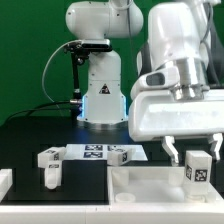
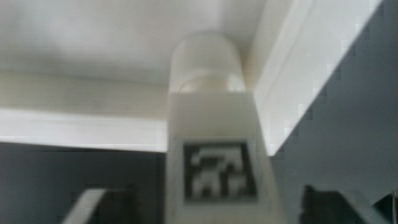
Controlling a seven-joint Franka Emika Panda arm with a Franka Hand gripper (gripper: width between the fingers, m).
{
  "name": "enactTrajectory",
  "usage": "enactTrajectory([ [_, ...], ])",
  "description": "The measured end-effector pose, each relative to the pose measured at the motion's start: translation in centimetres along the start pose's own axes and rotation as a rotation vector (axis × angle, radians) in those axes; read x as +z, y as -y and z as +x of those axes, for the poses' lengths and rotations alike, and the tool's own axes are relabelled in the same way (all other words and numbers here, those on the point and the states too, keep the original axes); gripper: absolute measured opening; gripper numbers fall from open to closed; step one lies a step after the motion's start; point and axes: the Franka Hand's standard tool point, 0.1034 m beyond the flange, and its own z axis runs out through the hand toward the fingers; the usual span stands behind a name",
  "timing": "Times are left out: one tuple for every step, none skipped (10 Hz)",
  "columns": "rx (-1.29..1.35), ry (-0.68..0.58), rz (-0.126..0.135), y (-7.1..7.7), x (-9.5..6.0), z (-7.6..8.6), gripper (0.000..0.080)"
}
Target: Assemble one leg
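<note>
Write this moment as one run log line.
tool: open, straddling leg | leg: upright, over panel | grasp: not closed

White leg point(image 2: 214, 100) with black-and-white tag point(image 2: 217, 168), close up between the pincer's point(image 2: 210, 206) spread fingertips point(image 2: 82, 207), pale panel point(image 2: 80, 70) behind.

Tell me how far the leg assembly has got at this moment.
Done: one leg stands upright at a corner of the panel, on the exterior view's right. In hand: the gripper straddles that leg, but does not clamp it. Left: seating the leg fully, which cannot be confirmed here. A second leg sits apart, at the exterior view's left.
</note>
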Motion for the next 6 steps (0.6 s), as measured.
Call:
enactTrajectory([
  [0.007, 0.031, 0.007, -0.2, -0.6, 1.1, 0.0568],
  [0.029, 0.138, 0.025, 0.1, -0.4, 1.1, 0.0624],
  [0.039, 0.224, 0.039, 0.1, -0.2, 2.1, 0.0644],
  [0.052, 0.305, 0.046, 0.0, 0.1, 2.1, 0.0644],
  [0.062, 0.396, 0.052, -0.3, 0.6, 1.6, 0.0644],
  [0.065, 0.465, 0.055, -0.2, 1.1, 1.0, 0.0649],
])
